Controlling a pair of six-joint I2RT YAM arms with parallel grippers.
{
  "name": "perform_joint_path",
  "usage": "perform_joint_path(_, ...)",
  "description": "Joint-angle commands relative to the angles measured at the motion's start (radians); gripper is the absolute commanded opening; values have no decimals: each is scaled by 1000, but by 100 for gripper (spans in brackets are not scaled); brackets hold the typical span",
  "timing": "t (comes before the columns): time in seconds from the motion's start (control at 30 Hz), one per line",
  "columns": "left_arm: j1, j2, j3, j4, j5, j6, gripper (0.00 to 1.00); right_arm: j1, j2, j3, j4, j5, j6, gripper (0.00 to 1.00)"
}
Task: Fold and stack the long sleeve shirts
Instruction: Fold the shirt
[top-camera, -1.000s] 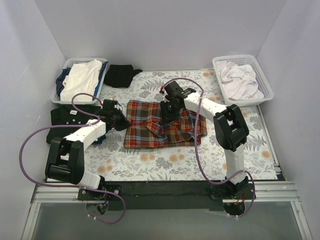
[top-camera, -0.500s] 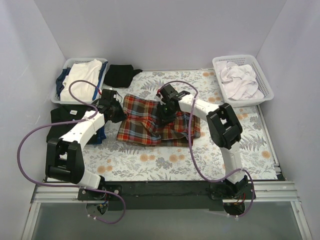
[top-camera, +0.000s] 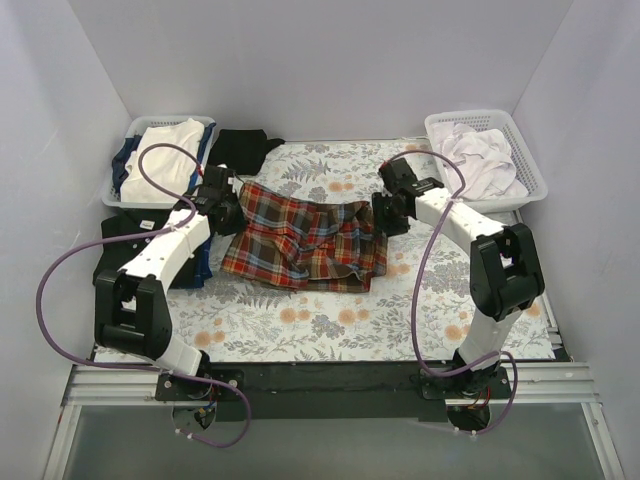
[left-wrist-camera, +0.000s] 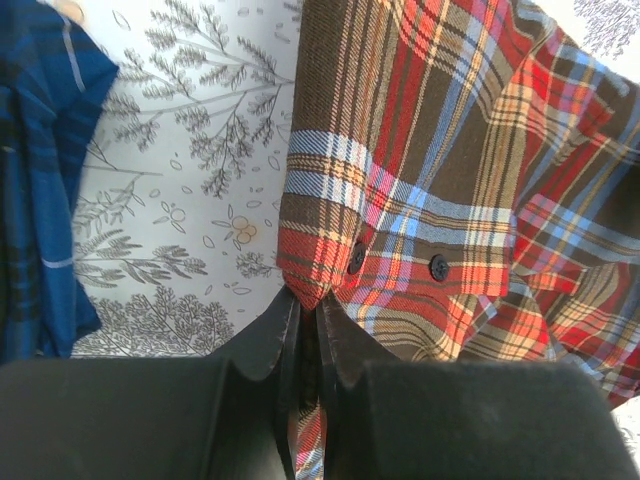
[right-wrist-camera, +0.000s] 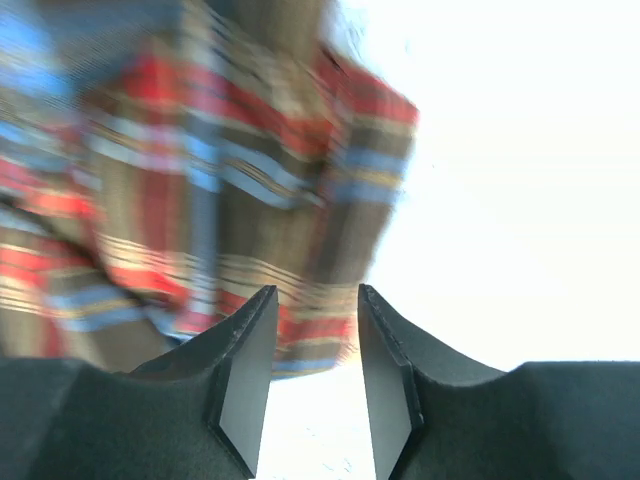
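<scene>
The red-orange plaid shirt (top-camera: 310, 240) lies rumpled on the flowered table cover (top-camera: 330, 320), spread left to right. My left gripper (top-camera: 228, 212) is shut on the shirt's left edge; in the left wrist view its jaws (left-wrist-camera: 308, 300) pinch a buttoned cuff of the plaid cloth (left-wrist-camera: 450, 150). Just off the shirt's right edge, my right gripper (top-camera: 385, 218) is open with nothing between its fingers (right-wrist-camera: 313, 295), and the plaid (right-wrist-camera: 200, 200) shows blurred ahead of it. A folded black shirt (top-camera: 118, 240) lies at the left, partly under my left arm.
A blue plaid cloth (top-camera: 200, 265) (left-wrist-camera: 40, 200) lies on the black shirt's right side. A black garment (top-camera: 240, 150) sits at the back. The left basket (top-camera: 125, 190) and the right basket (top-camera: 530, 165) each hold white cloth. Walls close in on both sides.
My right gripper let go of the plaid shirt and swung right, off its edge. My left gripper drew the shirt's left side back and to the left, spreading it.
</scene>
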Motion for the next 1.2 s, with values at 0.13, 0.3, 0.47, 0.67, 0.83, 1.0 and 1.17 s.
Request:
perform_joint_path(0.13, -14, -7, 105, -24, -65, 62, 0, 4, 52, -73, -9, 21, 15, 42)
perform_joint_path(0.3, -83, 15, 152, -31, -119, 71, 0, 12, 112, -67, 12, -27, 14, 39)
perform_joint_path(0.47, -213, 62, 217, -60, -179, 51, 0, 12, 141, -61, 23, -73, 7, 39)
perform_joint_path(0.67, -328, 101, 281, -74, -176, 2, 0, 13, 160, -47, 37, -128, 6, 38)
perform_joint_path(0.83, -429, 122, 344, -67, -128, -6, 0, 16, 166, -36, 37, -148, 3, 38)
perform_joint_path(1.0, -520, 200, 419, -57, -87, -21, 0, 16, 163, -42, 38, -160, 14, 38)
perform_joint_path(1.17, -615, 303, 525, -56, -45, -19, 2, 16, 161, -55, 69, -203, 26, 38)
